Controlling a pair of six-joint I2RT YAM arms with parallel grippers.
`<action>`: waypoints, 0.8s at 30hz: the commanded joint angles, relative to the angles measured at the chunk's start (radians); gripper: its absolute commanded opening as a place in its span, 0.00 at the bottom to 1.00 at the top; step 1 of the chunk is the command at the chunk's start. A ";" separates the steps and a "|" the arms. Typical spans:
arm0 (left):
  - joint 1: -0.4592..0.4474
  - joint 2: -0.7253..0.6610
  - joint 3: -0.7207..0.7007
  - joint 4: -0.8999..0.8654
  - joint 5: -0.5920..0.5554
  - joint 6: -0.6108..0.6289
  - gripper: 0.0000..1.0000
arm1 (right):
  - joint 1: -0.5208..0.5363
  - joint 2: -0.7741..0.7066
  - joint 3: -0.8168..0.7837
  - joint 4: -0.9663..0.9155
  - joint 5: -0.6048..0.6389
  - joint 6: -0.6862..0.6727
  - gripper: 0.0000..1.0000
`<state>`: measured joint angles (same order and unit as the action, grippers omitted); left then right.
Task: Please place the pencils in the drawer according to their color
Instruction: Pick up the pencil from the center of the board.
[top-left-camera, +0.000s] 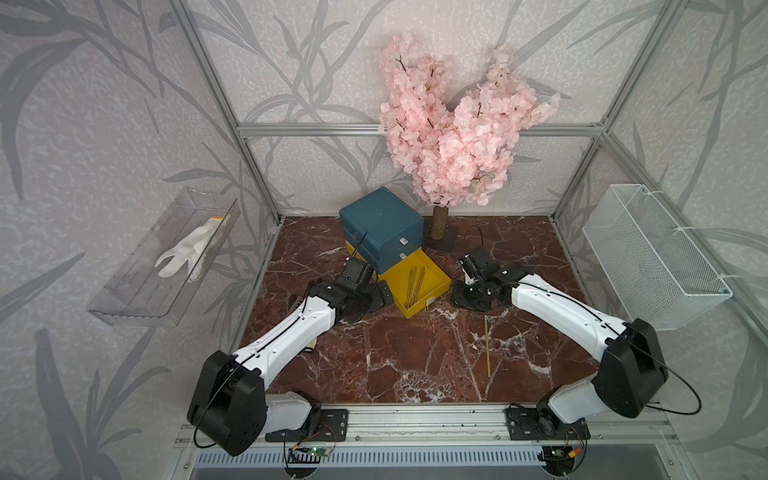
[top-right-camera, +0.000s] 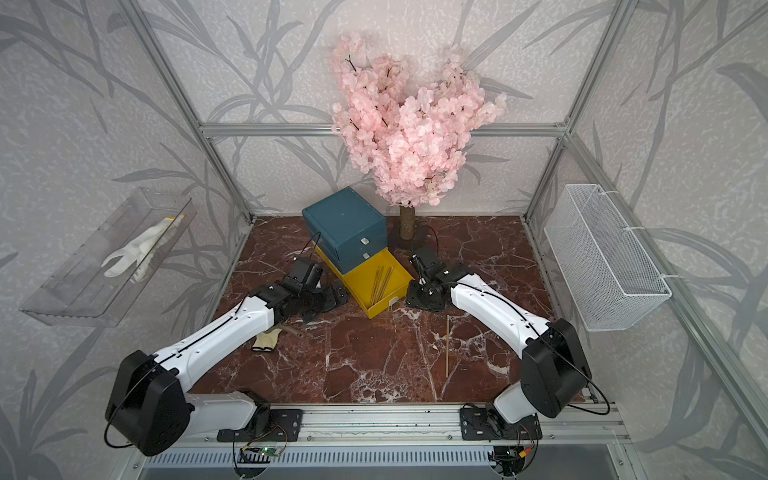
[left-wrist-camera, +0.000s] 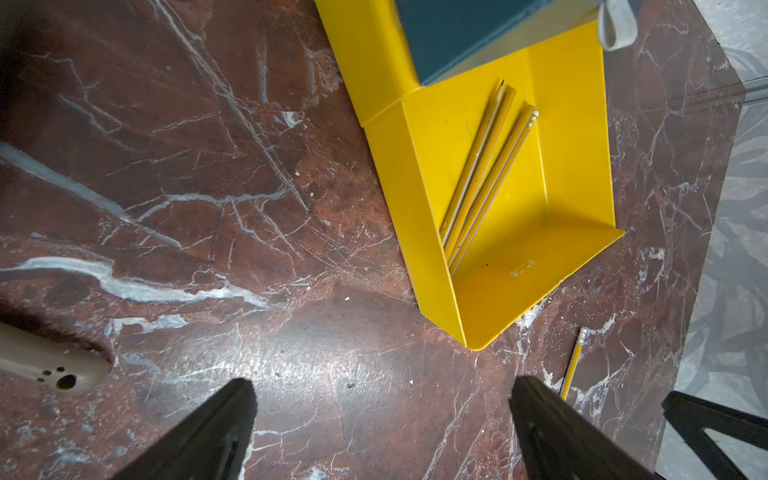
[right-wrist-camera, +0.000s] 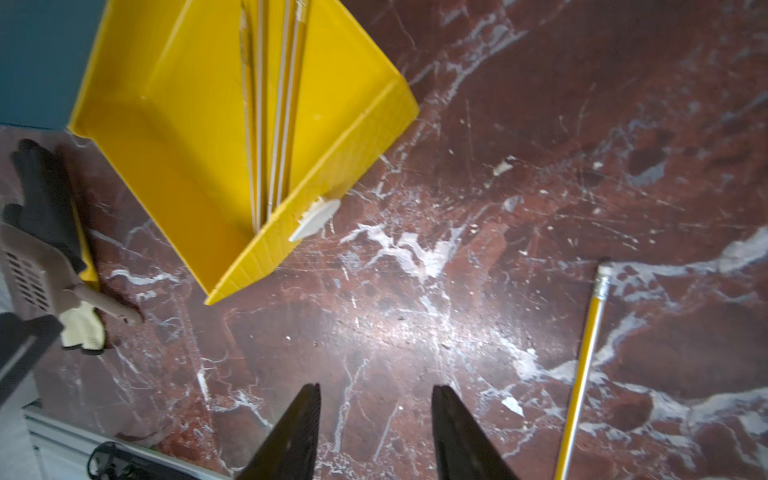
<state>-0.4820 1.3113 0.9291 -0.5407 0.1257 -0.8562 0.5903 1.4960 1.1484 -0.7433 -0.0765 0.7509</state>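
Loose pencil (top-left-camera: 487, 347): one yellow pencil lies alone on the marble, lower right of centre in both top views, well apart from the chest. I judge it the one piece left to put away.
Right gripper (right-wrist-camera: 376, 388): its jaws stand spread with only bare marble between them. It hangs near the yellow drawer's right corner, with the loose pencil off at the right edge of its wrist view.
Left gripper (left-wrist-camera: 382, 382): spread wide and empty, over bare table just beside the drawer's left wall.
Yellow drawer (top-left-camera: 434, 278): it is pulled out at the bottom of the chest, in the middle of the top views, and ready to take more.
Pencils (left-wrist-camera: 482, 174): a small bunch of yellow ones lies side by side on the drawer floor, so the yellow sort looks mostly done.
Brown scoop (right-wrist-camera: 25, 270): it lies on the table by the left arm, at the left edge of the right wrist view, and I leave it alone.
Chest (top-left-camera: 380, 216): both teal drawers are shut, above centre of the frame. I cannot tell what is inside them.
Other colours: I see no teal or dark pencils on the table in any view.
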 joint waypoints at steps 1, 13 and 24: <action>0.006 0.000 0.028 0.009 0.004 0.014 1.00 | -0.013 -0.035 -0.057 -0.041 0.059 0.000 0.49; 0.005 -0.002 0.018 0.010 0.005 0.014 1.00 | -0.117 -0.060 -0.231 -0.030 0.063 0.016 0.50; 0.004 -0.020 -0.014 0.023 0.007 0.002 1.00 | -0.127 0.008 -0.300 -0.006 0.064 0.013 0.50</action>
<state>-0.4820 1.3098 0.9279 -0.5266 0.1326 -0.8566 0.4690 1.4883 0.8669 -0.7486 -0.0330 0.7662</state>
